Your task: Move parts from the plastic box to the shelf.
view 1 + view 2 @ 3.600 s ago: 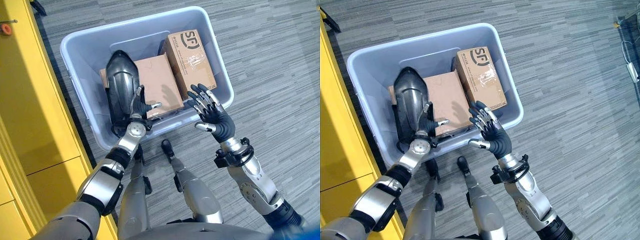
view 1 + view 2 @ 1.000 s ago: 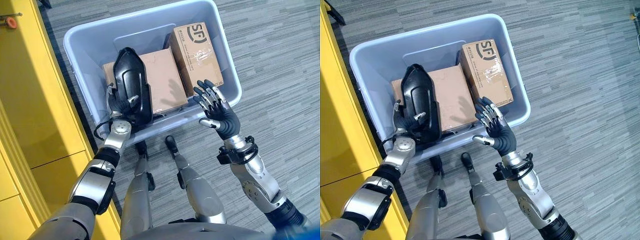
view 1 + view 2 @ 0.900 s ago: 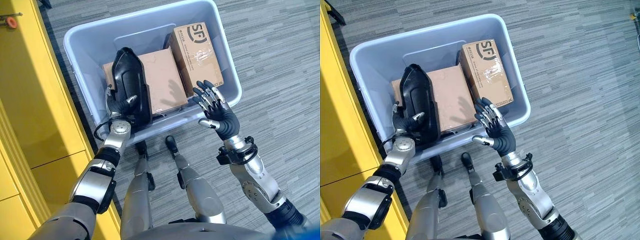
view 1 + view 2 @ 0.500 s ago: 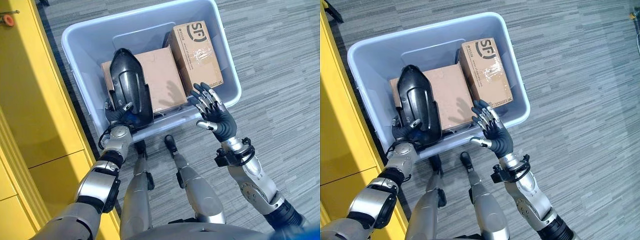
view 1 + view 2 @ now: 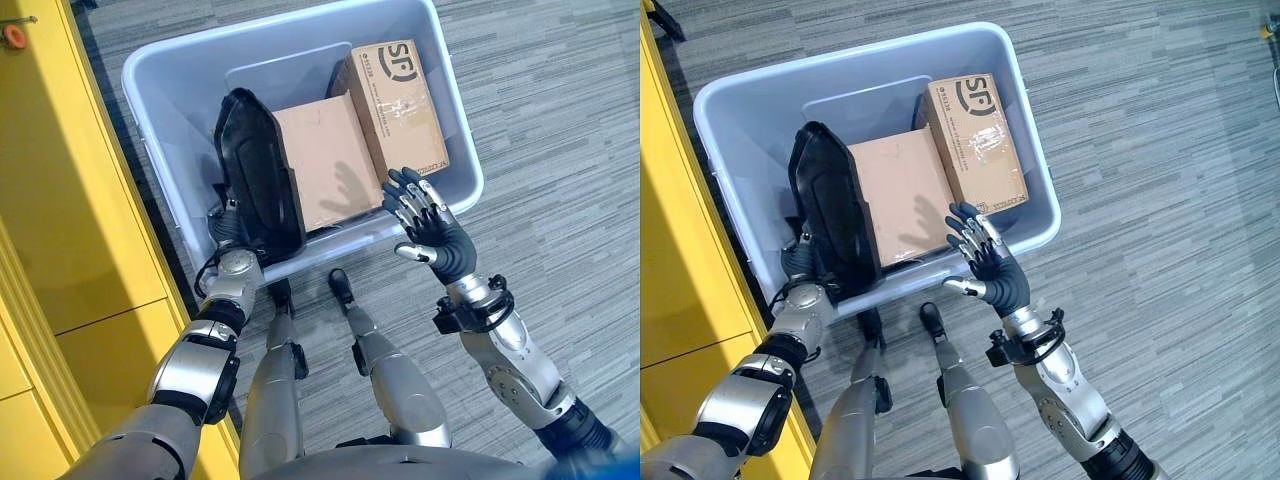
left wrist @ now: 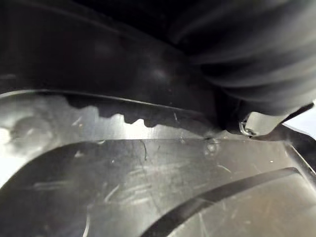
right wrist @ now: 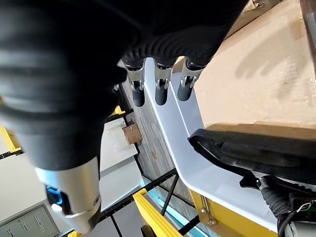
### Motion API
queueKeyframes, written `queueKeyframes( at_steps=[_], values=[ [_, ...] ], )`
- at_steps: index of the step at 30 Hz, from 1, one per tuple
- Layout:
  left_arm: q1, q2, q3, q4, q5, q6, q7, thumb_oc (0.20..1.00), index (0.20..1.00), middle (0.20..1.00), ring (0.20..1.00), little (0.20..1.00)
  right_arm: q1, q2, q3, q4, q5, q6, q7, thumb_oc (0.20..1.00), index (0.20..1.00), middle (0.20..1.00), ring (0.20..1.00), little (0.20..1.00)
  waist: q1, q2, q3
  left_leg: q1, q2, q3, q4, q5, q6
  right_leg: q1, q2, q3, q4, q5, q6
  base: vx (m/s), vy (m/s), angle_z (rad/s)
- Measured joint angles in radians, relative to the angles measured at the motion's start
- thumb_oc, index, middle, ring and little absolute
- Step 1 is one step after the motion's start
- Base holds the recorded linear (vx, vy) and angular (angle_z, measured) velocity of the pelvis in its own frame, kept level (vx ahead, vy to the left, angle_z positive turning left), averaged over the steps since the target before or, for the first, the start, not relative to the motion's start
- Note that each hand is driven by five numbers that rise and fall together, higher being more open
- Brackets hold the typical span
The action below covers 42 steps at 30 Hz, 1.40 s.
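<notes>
A yellow shelf (image 5: 60,200) runs along the left side, its edge just beside the left wall of the plastic box (image 5: 170,60), which stands on the carpeted floor (image 5: 560,150). The left hand (image 5: 800,262) reaches into the box's near-left corner, low against the black part (image 5: 255,170); its fingers are hidden behind the part, so whether it grips cannot be told. The part stands on edge, tilted, leaning along the left side of a flat cardboard box (image 5: 325,165) in the middle of the plastic box. To the right, a second cardboard box (image 5: 398,100) lies touching the first and close against the right wall. The far end of the plastic box holds bare room. The right hand (image 5: 432,232) hovers over the near-right rim, fingers spread and holding nothing, with bare floor to its right.
</notes>
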Motion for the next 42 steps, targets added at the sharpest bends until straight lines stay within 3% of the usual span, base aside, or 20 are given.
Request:
queueKeyframes(
  at_steps=[14,20,23,31,36,39,42],
  values=[
    [0.029,0.012,-0.017,-0.114,0.024,0.024,0.016,0.200,0.200,0.200,0.200,0.200,-0.005,0.000,-0.007,-0.003,0.000,0.000,-0.001,1.000,1.000,1.000,1.000,1.000,0.028,0.002,-0.001,0.020,0.001,-0.004,0.000,0.005,-0.002,0.023,0.001,-0.005,0.000,0.003,-0.004,0.00,0.001,0.01],
    [0.089,0.115,-0.023,-0.475,0.142,0.017,0.087,0.200,0.200,0.200,0.200,0.200,-0.036,0.003,-0.037,-0.001,-0.003,0.000,-0.004,1.000,1.000,1.000,1.000,1.000,0.053,0.009,-0.003,0.040,0.002,-0.012,0.000,0.014,-0.005,0.044,0.001,-0.012,0.000,0.005,-0.007,-0.01,-0.001,0.04],
    [0.132,0.148,0.054,-0.711,0.238,0.004,0.132,0.200,0.200,0.200,0.200,0.200,-0.040,0.001,-0.083,-0.001,-0.004,0.000,-0.004,1.000,1.000,1.000,1.000,1.000,0.072,0.053,-0.029,0.042,0.001,-0.023,0.000,0.014,-0.005,0.050,0.001,-0.023,0.000,0.005,-0.008,-0.01,-0.001,0.06],
    [0.140,0.193,0.099,-0.876,0.392,0.005,0.149,0.200,0.200,0.200,0.200,0.200,-0.043,0.001,-0.097,-0.001,-0.004,0.003,0.009,1.000,1.000,1.000,1.000,1.000,0.075,0.060,-0.035,0.041,0.001,-0.024,0.000,0.015,-0.005,0.050,0.002,-0.024,0.000,0.008,-0.011,0.00,0.000,0.00],
    [0.224,0.186,0.089,-1.003,0.392,-0.029,0.071,0.200,0.200,0.200,0.200,0.200,-0.040,0.001,-0.126,-0.001,-0.004,0.013,0.030,1.000,1.000,1.000,1.000,1.000,0.076,0.060,-0.035,0.067,0.001,-0.030,0.000,0.016,-0.004,0.076,0.002,-0.028,0.000,0.007,-0.011,0.00,-0.009,0.01],
    [0.439,0.186,0.070,-1.092,0.299,-0.055,-0.090,0.200,0.200,0.200,0.200,0.200,-0.031,0.001,-0.170,-0.001,-0.004,0.028,0.047,1.000,1.000,1.000,1.000,1.000,0.084,0.063,-0.039,0.111,0.001,-0.041,0.000,0.012,-0.010,0.125,0.003,-0.043,0.000,-0.001,-0.020,0.02,-0.081,0.09],
    [0.555,0.185,0.062,-1.093,0.243,-0.054,-0.178,0.200,0.200,0.200,0.200,0.200,0.007,0.001,-0.203,-0.001,-0.004,0.044,0.059,1.000,1.000,1.000,1.000,1.000,0.091,0.069,-0.071,0.136,-0.002,-0.060,0.000,0.004,-0.020,0.155,0.003,-0.057,0.000,-0.007,-0.036,0.03,-0.056,0.14]
  ],
)
